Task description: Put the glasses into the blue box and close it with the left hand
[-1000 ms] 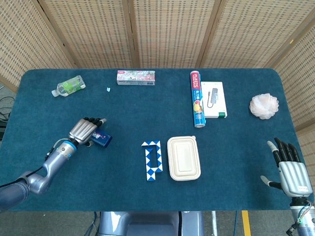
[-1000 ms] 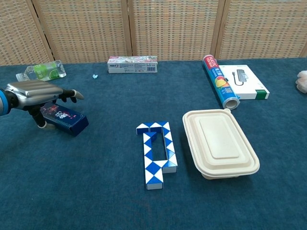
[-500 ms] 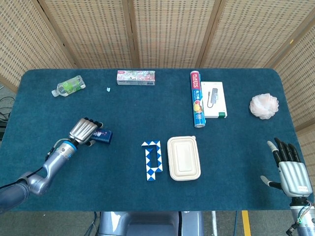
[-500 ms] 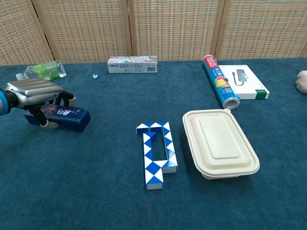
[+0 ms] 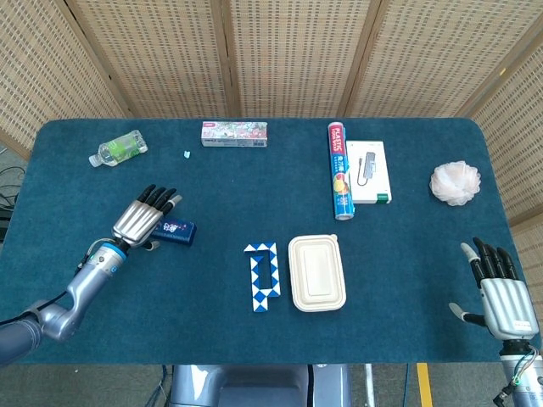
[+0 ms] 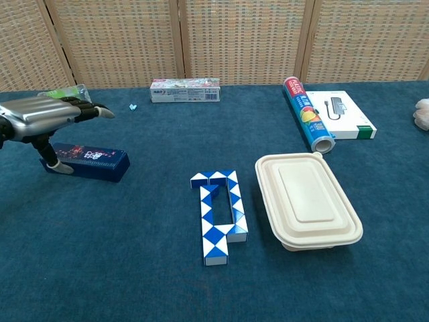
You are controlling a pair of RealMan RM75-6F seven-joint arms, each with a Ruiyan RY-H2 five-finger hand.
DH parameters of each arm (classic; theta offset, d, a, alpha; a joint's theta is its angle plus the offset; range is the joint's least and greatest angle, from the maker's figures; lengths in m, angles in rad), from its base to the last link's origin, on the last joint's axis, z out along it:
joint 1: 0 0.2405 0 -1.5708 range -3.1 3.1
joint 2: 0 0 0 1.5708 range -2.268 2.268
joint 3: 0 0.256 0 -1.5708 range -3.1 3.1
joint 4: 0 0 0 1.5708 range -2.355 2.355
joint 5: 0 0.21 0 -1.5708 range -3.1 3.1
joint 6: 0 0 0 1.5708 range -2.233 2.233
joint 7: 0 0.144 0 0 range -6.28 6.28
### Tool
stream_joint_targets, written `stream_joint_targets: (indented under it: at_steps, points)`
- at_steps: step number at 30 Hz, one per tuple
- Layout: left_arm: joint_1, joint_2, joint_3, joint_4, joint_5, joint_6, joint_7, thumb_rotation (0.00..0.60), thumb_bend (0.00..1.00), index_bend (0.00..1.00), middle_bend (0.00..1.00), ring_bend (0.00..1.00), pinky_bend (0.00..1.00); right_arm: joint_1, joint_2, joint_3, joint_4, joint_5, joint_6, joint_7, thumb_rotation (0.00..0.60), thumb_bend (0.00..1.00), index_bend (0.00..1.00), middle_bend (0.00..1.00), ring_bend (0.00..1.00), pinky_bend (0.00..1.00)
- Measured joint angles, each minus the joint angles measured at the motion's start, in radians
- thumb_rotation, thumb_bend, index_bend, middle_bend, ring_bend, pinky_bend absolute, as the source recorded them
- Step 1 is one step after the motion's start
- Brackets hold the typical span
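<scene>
Chest view showed our left hand open, holding nothing, above the shut blue box; we judged lifting straight up wisest, leaving the box undisturbed.

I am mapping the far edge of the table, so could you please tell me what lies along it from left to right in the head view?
Clear plastic bottle with green label → tiny pale scrap → long printed carton → blue and red roll of plastic wrap → flat white box with green edge → pale pink fluffy ball.
</scene>
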Motion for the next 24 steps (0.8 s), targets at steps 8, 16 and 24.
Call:
stream_joint_targets:
  at_steps: [8,16,24]
  points:
    - [0.077,0.132,-0.017,-0.157,-0.036,0.122,0.05,0.6,0.0,0.0,0.0,0.0,0.0,-0.001,-0.001,0.0,0.0,-0.001,0.002,-0.002,0.6,0.05,0.0,0.0,0.0,0.0]
    - [0.284,0.214,-0.019,-0.287,-0.116,0.356,0.058,0.6,0.0,0.0,0.0,0.0,0.0,-0.003,-0.004,0.0,0.001,-0.003,0.008,-0.009,0.6,0.05,0.0,0.0,0.0,0.0]
    - [0.455,0.242,-0.005,-0.334,-0.178,0.502,-0.026,0.6,0.0,0.0,0.0,0.0,0.0,-0.004,-0.004,-0.001,0.003,-0.006,0.012,-0.009,0.6,0.05,0.0,0.0,0.0,0.0]
